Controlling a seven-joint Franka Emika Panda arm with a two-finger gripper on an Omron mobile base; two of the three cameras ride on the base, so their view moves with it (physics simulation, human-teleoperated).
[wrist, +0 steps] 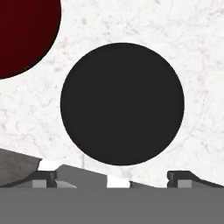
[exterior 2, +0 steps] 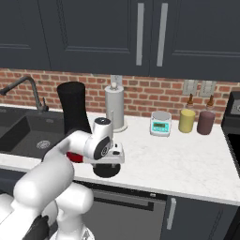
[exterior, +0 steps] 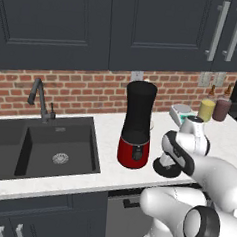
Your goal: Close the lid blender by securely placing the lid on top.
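Counter, white marble, runs off both base views; the arm covers part of its front edge. Sink cut off at the left edge in left base view. Blender stands upright near the counter front, long axis vertical, black jar flared toward the top, red base w/ small dark panel facing the robot. In right base view the arm hides most of the red base; in hand view just a dark red curve of it shows at the top-left corner. Whether the jar top is open can't be made out. Lid lies flat on the counter just beside the blender's base, apart from it, flat face up; in both base views the hand hides only part of it, much of the black disc showing. Gripper hangs over the lid, pointing straight down, jaws spread wide, holding nothing. Whether the tips touch the lid can't be told.
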